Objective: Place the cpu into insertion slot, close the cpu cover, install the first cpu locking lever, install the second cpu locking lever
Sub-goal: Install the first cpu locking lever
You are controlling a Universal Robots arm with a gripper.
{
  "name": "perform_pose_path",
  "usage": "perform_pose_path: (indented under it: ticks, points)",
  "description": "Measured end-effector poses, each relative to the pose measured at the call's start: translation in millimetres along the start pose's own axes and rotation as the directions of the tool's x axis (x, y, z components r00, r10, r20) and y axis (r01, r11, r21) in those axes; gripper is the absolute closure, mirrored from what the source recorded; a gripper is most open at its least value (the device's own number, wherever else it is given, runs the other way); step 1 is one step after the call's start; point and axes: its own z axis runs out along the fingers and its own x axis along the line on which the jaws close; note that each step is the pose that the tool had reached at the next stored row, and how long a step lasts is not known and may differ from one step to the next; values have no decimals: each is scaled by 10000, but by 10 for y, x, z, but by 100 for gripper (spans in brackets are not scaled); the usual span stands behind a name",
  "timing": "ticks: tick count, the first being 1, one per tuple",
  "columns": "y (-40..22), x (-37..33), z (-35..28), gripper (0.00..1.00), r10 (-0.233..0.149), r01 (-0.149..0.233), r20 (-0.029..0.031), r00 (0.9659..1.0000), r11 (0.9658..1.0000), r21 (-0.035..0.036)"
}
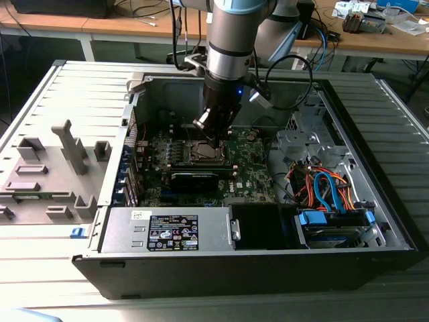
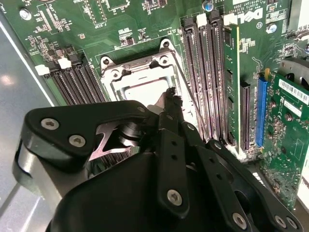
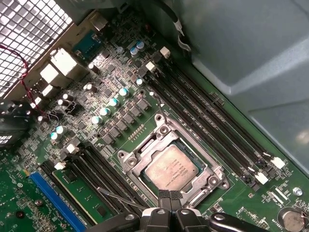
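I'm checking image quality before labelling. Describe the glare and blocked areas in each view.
Exterior view: the arm blocks much of the insertion slot. Second wrist view: the dark gripper fills the foreground; glare whitens the cpu. First wrist view: the cpu shows soft sheen.

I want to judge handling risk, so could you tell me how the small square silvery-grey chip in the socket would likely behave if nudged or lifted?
The small square silvery-grey chip looks stiff, with a flat metal top. Being thin, it is probably light. Seated inside the silvery metal-rimmed socket, it would hardly slide.
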Motion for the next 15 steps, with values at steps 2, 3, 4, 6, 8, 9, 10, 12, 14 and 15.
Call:
perform_pose_path:
  ticks: [2, 3, 4, 6, 8, 9, 10, 12, 14, 15]
  points:
    - [0, 0, 0, 89, -60, 60, -1, 10000, 10000, 5]
    - [0, 0, 0, 89, -85, 85, 0, 10000, 10000, 8]
    - [0, 0, 0, 89, -123, 123, -1, 9999, 9999, 11]
    - [0, 0, 0, 89, -210, 210, -1, 9998, 9998, 19]
    - [0, 0, 0, 89, -304, 304, -2, 9995, 9995, 28]
    - [0, 0, 0, 89, -332, 332, -2, 9994, 9994, 31]
    - [0, 0, 0, 89, -365, 365, -2, 9993, 9993, 33]
    - [0, 0, 0, 89, -437, 437, -3, 9990, 9990, 40]
    - [0, 0, 0, 89, -516, 516, -4, 9987, 9987, 48]
    - [0, 0, 0, 89, -550, 550, -4, 9985, 9985, 51]
